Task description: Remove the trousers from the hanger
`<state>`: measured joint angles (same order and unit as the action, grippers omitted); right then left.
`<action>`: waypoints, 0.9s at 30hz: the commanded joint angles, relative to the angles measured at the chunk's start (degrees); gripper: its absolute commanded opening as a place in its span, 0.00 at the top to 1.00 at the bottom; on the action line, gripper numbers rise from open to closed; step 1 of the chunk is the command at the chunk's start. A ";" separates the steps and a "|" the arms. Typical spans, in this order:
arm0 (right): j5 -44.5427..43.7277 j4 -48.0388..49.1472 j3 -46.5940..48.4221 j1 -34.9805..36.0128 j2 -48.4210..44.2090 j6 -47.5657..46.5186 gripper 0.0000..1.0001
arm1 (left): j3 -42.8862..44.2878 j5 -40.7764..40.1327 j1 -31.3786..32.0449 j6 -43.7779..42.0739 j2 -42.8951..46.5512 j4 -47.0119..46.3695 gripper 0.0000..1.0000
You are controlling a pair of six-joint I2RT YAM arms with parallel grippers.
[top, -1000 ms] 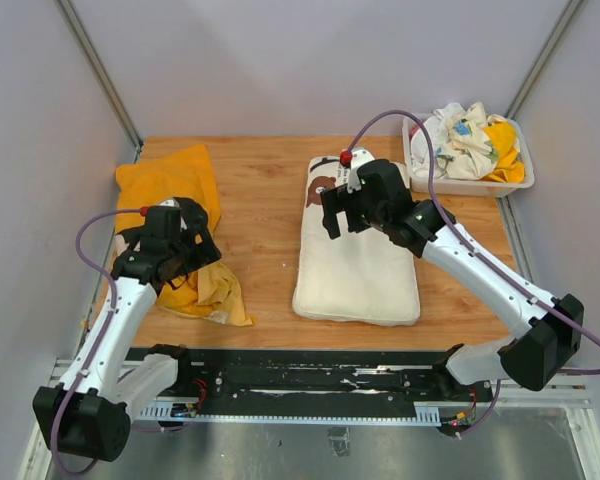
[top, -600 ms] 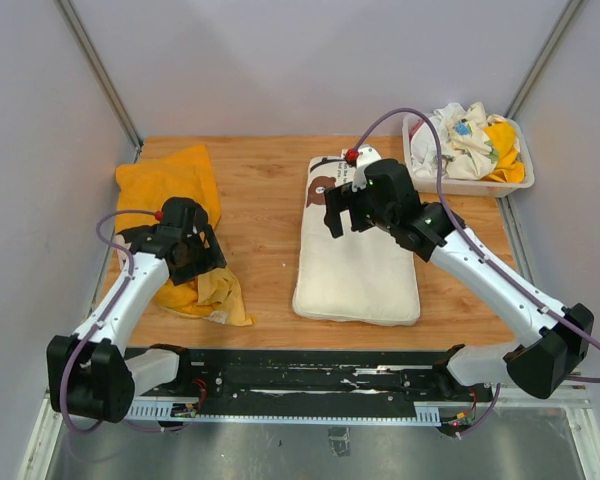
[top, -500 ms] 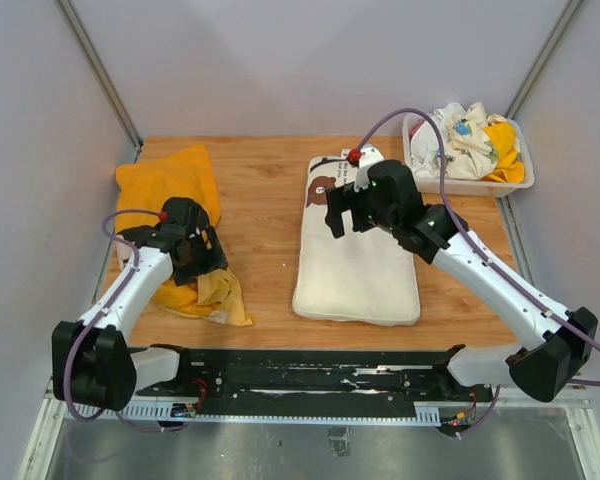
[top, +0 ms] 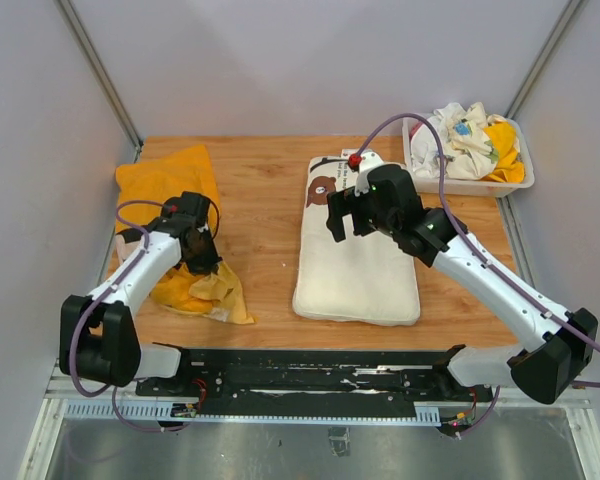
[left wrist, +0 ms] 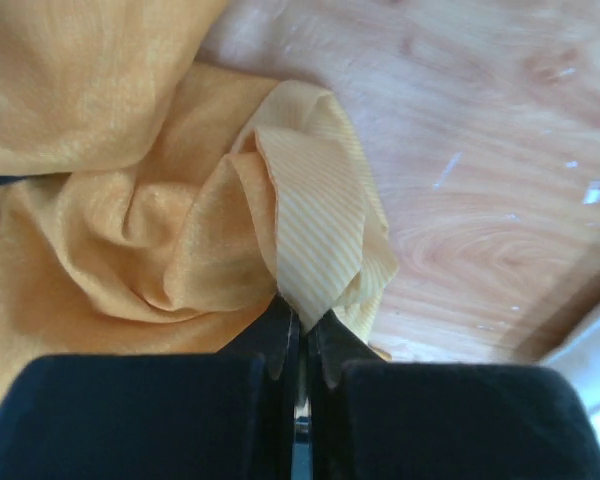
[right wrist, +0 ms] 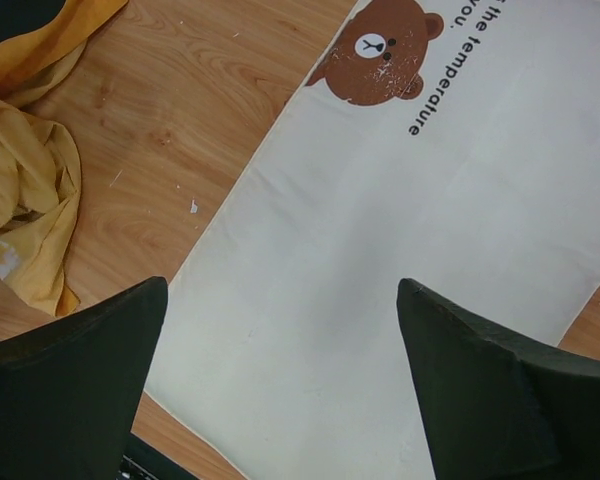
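— The left gripper [left wrist: 298, 325], what has it got?
— It is pinched tight on a fold of the crumpled yellow-orange fabric trousers [left wrist: 130, 230], which lie heaped at the left side of the wooden table [top: 260, 170].
— And the right gripper [right wrist: 282, 290]?
— Its jaws are spread wide and hold nothing. It hovers over the flat cream rectangular cloth with a brown bear print [right wrist: 430, 200]. A white plastic tub [top: 460, 186] of bunched cloths sits in the far right corner.
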<state>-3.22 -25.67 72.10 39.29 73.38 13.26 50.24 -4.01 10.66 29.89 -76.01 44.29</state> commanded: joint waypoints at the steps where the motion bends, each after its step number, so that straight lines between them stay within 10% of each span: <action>1: 0.14 1.31 -0.47 0.92 0.18 -0.09 0.02 | 11.78 -0.03 0.51 -0.49 2.18 4.64 1.00; 13: 3.47 2.86 1.26 0.91 4.27 0.18 0.02 | 51.18 4.56 2.15 -0.84 -9.40 11.31 1.00; 27: 16.71 8.65 5.58 0.94 11.91 2.41 0.02 | 53.80 8.74 2.78 -4.48 -5.06 3.65 1.00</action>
<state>9.02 -20.29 73.23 39.29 82.89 14.24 105.03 4.14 12.97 28.34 -85.49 50.63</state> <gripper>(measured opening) 0.985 0.020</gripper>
